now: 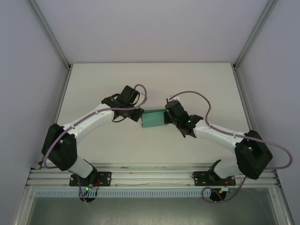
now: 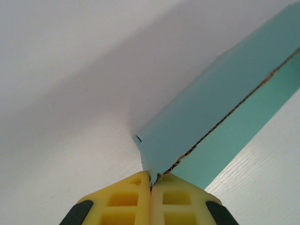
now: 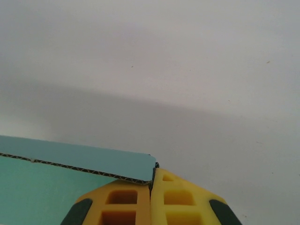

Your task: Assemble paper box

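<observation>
Left hand (image 2: 151, 182) clamped on one corner of paper box (image 1: 153, 119). Right hand (image 3: 152, 174) clamped on opposite edge.

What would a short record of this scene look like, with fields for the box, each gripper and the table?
box: teal card, between the two grippers near mid-table
left gripper: shut on the box, pinching a card edge at its left end
right gripper: shut on the box, pinching a corner at its right end
table: white, plain
box lifted or resting: cannot tell
</observation>
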